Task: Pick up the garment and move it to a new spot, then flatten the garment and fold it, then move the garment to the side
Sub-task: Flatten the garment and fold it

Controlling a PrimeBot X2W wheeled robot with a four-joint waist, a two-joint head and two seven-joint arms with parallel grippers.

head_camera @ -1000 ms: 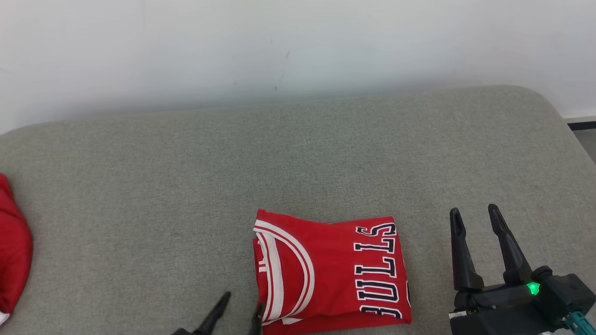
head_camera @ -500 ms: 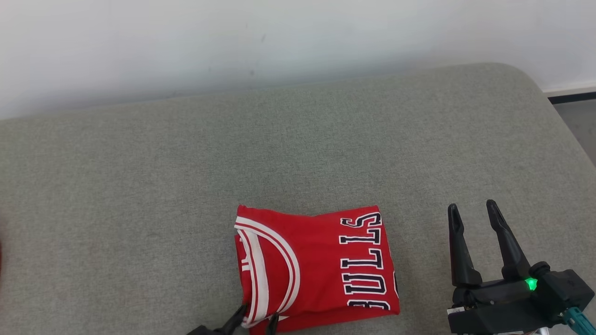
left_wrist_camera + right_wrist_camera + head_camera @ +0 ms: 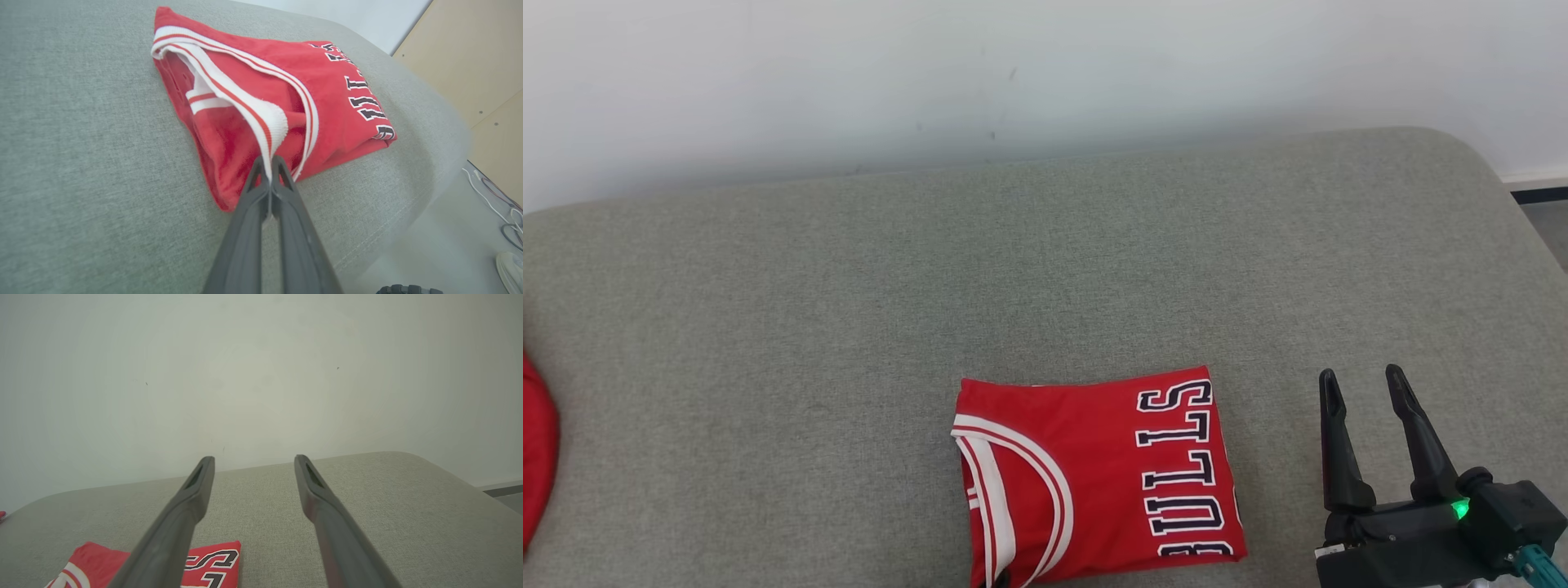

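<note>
A second red cloth (image 3: 535,457) pokes in at my far left. Near the front of the grey cushion (image 3: 809,310) lies the garment (image 3: 1094,482), a red jersey folded into a rectangle, white-striped trim leftward, dark lettering rightward. My left gripper (image 3: 269,165) pinches that trim. My right gripper (image 3: 1362,374) hovers beside it, spread wide.

1. The right gripper (image 3: 1361,372) has two long black fingers (image 3: 1339,457), broad at the base and tapering to narrow rounded tips.
2. They rise from a blocky black housing (image 3: 1396,551) that bears a small glowing green light (image 3: 1459,510) and a teal plug (image 3: 1535,563).
3. Seen from its wrist, each finger has a slot-shaped recess near the tip.
4. The left gripper (image 3: 268,161) has slim, matte dark-grey fingers, hollowed near the tips.
</note>
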